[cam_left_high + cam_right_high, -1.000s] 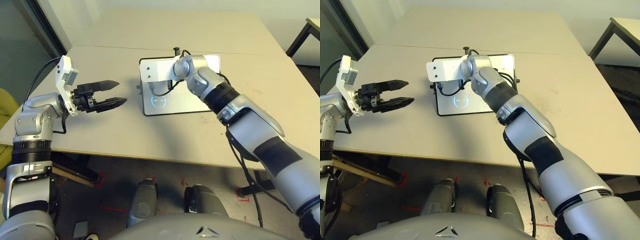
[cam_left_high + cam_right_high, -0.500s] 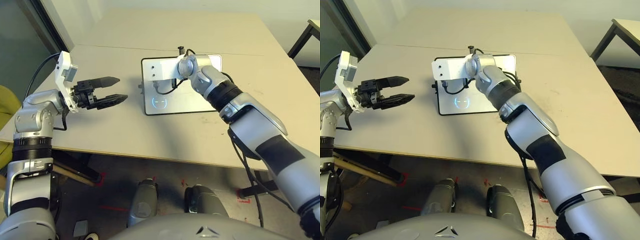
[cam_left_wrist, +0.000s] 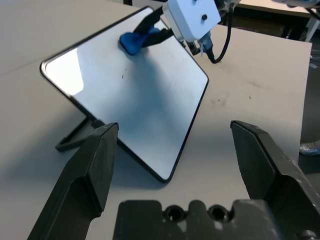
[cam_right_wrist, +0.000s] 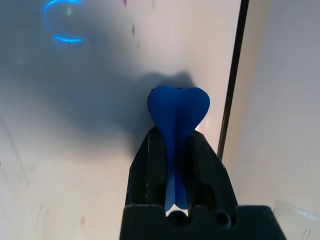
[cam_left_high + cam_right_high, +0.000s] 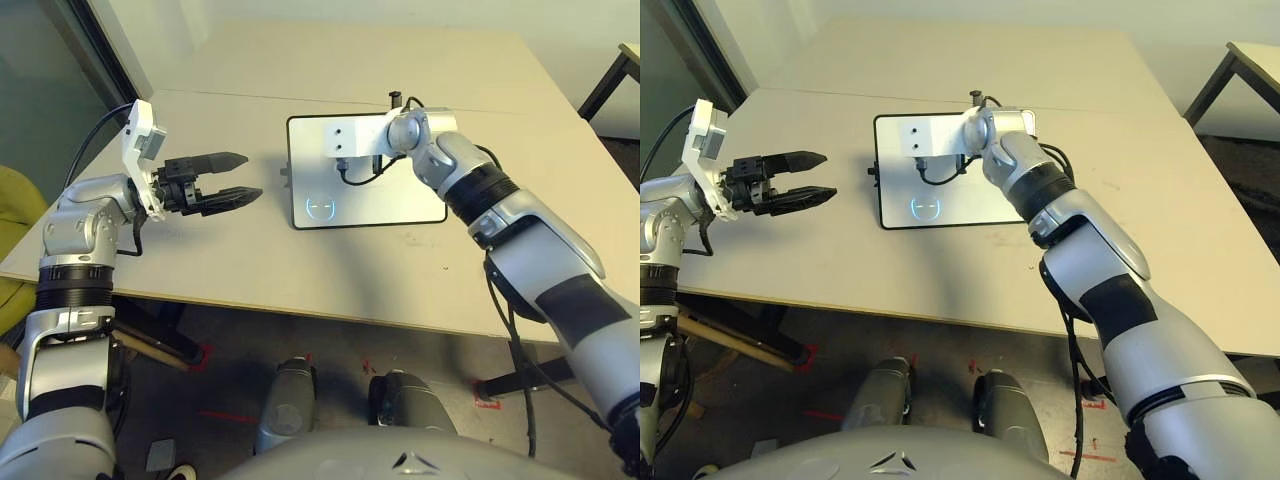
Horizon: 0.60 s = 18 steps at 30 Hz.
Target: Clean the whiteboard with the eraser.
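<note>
The whiteboard (image 5: 380, 200) stands slightly tilted on the table's middle, with a faint light-blue circle mark (image 5: 319, 206) near its front left corner. My right gripper (image 4: 175, 137) is shut on the blue eraser (image 4: 179, 107). It presses the eraser (image 3: 132, 42) against the board's far part, close to the black frame. In the head views the white wrist mount (image 5: 350, 137) covers it. My left gripper (image 5: 240, 178) hovers open and holds nothing, left of the board and above the table. A few small marker specks remain on the whiteboard (image 4: 75, 125).
The beige table (image 5: 300, 270) has its front edge close to me and a seam across its far part. A second table's leg (image 5: 605, 75) shows at the far right. A yellow seat (image 5: 12, 210) sits left of the table.
My right arm has swept the eraser to the right along the board's far part. The left gripper stays open, almost where it was.
</note>
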Tool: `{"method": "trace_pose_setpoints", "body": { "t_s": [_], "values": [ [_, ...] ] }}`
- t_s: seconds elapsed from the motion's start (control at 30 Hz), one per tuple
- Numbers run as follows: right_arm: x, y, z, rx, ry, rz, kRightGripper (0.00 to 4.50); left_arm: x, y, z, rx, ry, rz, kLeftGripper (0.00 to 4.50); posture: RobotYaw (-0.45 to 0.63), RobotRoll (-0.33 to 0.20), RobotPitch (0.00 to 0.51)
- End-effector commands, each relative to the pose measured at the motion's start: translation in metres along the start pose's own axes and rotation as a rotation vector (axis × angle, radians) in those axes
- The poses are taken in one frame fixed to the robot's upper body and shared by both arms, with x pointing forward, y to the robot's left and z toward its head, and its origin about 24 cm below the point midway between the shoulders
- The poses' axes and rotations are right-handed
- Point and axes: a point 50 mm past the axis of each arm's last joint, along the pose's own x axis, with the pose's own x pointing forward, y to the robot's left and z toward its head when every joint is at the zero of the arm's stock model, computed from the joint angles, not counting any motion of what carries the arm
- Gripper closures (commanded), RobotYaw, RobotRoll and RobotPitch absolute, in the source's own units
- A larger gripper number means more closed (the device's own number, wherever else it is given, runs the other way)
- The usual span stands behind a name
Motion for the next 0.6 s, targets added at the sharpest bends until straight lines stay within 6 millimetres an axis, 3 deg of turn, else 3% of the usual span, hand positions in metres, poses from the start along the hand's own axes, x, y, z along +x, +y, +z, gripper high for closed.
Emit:
{"method": "trace_pose_setpoints", "body": {
  "t_s": [0.03, 0.13, 0.27, 0.4, 0.5, 0.6],
  "values": [
    [-0.009, 0.003, -0.015, 0.143, -0.006, 0.039, 4.20, 0.002, 0.001, -0.001, 0.003, 0.011, -0.010, 0.00, 0.29, 0.000, 0.028],
    [-0.025, -0.001, -0.018, 0.315, -0.081, 0.064, 4.20, 0.002, 0.001, -0.001, 0.006, 0.012, -0.011, 0.00, 0.28, 0.000, 0.027],
    [-0.050, -0.012, -0.024, 0.673, -0.217, 0.062, 4.20, 0.001, 0.003, 0.000, 0.009, 0.011, -0.007, 0.00, 0.28, 0.000, 0.028],
    [-0.076, -0.026, -0.041, 1.008, -0.262, 0.019, 4.20, -0.001, 0.005, 0.001, 0.016, 0.009, 0.005, 0.00, 0.28, 0.000, 0.035],
    [-0.086, -0.039, -0.074, 1.263, -0.169, -0.192, 4.20, -0.002, 0.005, 0.001, 0.017, 0.010, 0.008, 0.00, 0.27, 0.000, 0.039],
    [-0.088, -0.030, -0.112, 1.478, 0.005, -0.295, 4.20, -0.001, 0.005, 0.000, 0.016, 0.009, 0.008, 0.00, 0.27, 0.000, 0.039]
  ]
}}
